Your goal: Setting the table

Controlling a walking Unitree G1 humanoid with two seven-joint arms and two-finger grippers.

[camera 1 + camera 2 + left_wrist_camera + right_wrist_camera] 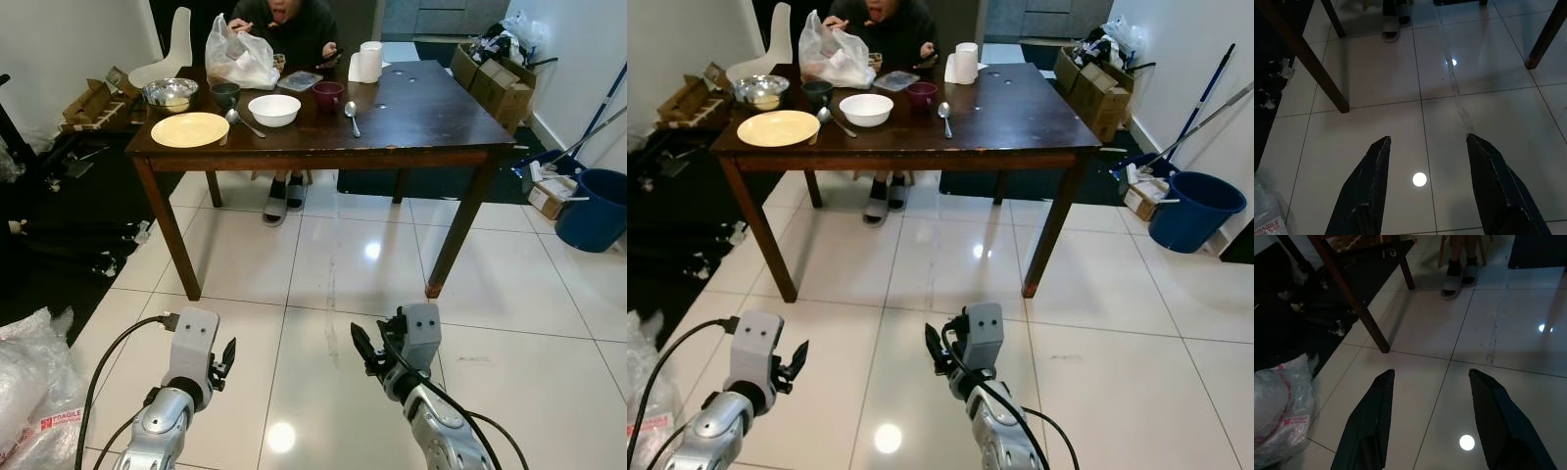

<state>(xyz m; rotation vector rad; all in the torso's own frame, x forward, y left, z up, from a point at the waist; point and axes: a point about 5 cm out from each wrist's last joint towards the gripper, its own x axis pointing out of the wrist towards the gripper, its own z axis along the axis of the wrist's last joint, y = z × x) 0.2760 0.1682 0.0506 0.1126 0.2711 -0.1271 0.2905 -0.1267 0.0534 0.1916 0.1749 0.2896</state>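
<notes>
Fingers (pixel 1371 186) of the left gripper (pixel 1425 188) and of the right gripper (pixel 1427 418) are spread wide and hold nothing, low over white floor tiles (pixel 323 264) short of the dark wooden desk (pixel 421 117). On the desk's left end sit a yellow plate (pixel 189 129), a white bowl (pixel 274 110), a steel bowl (pixel 169 94) and two spoons (pixel 352 115). A person (pixel 284 24) sits behind it.
</notes>
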